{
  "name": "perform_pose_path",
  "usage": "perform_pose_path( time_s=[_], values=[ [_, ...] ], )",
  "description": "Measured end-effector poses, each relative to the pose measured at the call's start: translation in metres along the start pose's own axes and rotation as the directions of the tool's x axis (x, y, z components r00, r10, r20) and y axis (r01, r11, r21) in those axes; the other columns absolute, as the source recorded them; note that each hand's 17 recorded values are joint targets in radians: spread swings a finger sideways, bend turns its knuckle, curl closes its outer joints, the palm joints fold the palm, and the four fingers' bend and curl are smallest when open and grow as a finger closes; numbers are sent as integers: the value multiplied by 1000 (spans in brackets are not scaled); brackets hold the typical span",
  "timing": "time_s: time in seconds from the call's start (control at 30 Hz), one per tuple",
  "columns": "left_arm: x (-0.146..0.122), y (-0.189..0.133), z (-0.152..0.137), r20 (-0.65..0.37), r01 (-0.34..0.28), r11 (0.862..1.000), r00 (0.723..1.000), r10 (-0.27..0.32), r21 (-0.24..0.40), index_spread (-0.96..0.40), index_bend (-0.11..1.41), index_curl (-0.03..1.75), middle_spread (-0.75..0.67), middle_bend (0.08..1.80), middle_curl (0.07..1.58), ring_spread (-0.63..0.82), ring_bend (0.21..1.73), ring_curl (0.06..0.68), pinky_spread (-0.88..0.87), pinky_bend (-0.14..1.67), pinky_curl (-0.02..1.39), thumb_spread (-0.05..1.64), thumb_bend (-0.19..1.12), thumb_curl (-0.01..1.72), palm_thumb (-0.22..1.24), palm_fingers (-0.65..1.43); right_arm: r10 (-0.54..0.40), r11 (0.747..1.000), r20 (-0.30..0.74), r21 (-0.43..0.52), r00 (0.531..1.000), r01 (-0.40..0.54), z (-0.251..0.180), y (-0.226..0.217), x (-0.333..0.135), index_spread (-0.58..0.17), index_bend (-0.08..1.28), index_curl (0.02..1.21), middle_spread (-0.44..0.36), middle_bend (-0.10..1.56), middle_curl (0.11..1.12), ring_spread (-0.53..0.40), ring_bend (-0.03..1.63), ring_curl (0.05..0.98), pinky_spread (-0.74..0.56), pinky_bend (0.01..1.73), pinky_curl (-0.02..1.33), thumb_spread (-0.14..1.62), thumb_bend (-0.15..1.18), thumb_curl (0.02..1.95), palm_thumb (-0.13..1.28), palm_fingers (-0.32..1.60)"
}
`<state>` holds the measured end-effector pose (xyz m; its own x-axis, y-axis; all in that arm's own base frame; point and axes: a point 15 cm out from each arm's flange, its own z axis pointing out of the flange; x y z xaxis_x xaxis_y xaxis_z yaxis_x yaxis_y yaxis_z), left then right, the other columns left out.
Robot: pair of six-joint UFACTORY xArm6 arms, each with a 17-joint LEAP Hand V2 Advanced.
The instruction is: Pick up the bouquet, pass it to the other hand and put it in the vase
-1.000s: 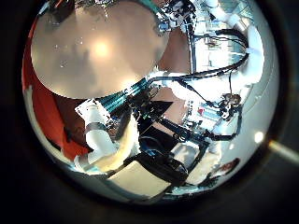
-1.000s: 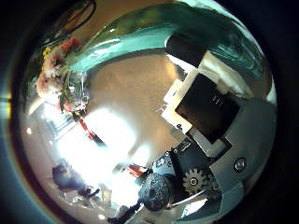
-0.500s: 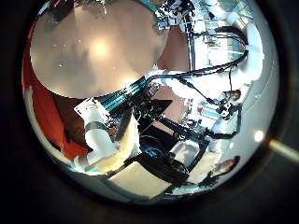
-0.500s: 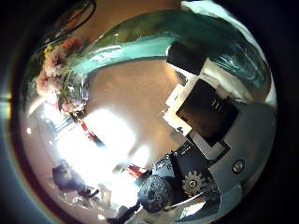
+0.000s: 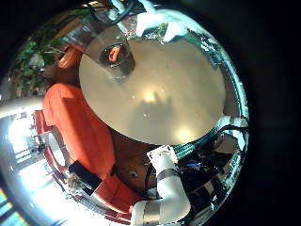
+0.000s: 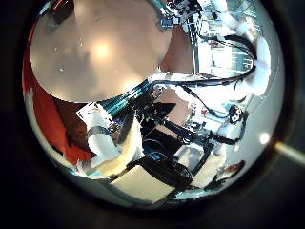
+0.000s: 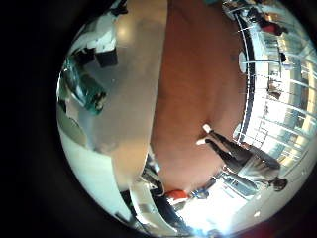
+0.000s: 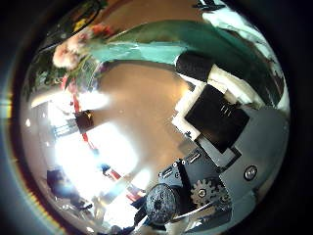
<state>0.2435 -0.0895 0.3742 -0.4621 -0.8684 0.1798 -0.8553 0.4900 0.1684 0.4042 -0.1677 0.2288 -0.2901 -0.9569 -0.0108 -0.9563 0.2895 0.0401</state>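
Right robot hand (image 8: pixel 220 127) is curling its fingers round the bouquet (image 8: pixel 147 47), whose wrapped stem is running lengthwise across the palm, flowers pointing away. Left robot hand (image 6: pixel 124 153), fingers relaxed and holding nothing, is hovering over the worktop (image 5: pixel 160 89) near the vase (image 5: pixel 117 58).

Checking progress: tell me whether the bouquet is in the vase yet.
No: the right thumb side palm view shows the bouquet lying close across the right hand, no vase around it.
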Motion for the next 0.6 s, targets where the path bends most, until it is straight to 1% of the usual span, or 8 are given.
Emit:
perform_pose_path(
  time_s=[0.1,0.17,0.23,0.3,0.4,0.53,0.6],
  values=[
    [0,-3,-4,1,-1,1000,1000,1,8,109,166,303,474,194,309,587,415,224,544,216,323,1062,-24,339,409,4,-10,998,32,59,999,8,-25,3,8,-255,1136,906,-138,1318,836,-210,1414,701,-186,1402,654,893,75,770,1177,1139],
    [1,-5,-7,-5,-2,1000,1000,2,15,109,170,305,472,192,309,585,414,223,544,215,322,1062,-24,339,409,6,-28,994,90,108,996,18,-42,3,-1,-248,1145,899,-133,1322,828,-207,1420,706,-184,1392,666,888,76,796,1184,1143],
    [2,-6,-8,-10,-2,1000,1000,2,20,108,169,306,471,195,310,583,411,222,543,216,323,1063,-26,339,406,10,-56,986,170,166,984,28,-64,4,-15,-242,1151,893,-128,1329,821,-204,1423,708,-181,1379,677,879,76,822,1186,1144],
    [3,-7,-11,-14,-1,1000,1000,1,28,108,169,306,468,192,310,581,414,223,543,213,322,1064,-24,339,406,13,-79,981,242,191,967,32,-81,12,-27,-236,1158,886,-124,1335,813,-202,1423,711,-180,1368,688,874,71,846,1179,1145],
    [1,-7,-16,-22,10,999,1000,-9,44,105,165,307,461,194,312,580,417,224,537,212,322,1065,-24,339,406,21,-108,981,335,191,936,45,-102,33,-38,-229,1170,877,-119,1341,802,-199,1425,713,-180,1353,705,869,64,884,1167,1148],
    [11,-13,-22,-68,7,998,998,-2,70,104,173,311,437,196,316,572,414,222,536,210,320,1077,-25,336,401,51,-138,958,437,288,889,7,-147,39,-34,-222,1180,865,-115,1349,789,-196,1431,715,-180,1336,728,861,64,936,1164,1149],
    [15,-16,-26,-92,9,996,996,-1,84,99,172,313,433,199,319,563,414,222,529,206,320,1081,-23,337,402,65,-153,952,492,307,857,-7,-161,44,-39,-216,1184,860,-113,1353,783,-195,1433,715,-181,1329,740,858,67,963,1165,1148]
  ],
)
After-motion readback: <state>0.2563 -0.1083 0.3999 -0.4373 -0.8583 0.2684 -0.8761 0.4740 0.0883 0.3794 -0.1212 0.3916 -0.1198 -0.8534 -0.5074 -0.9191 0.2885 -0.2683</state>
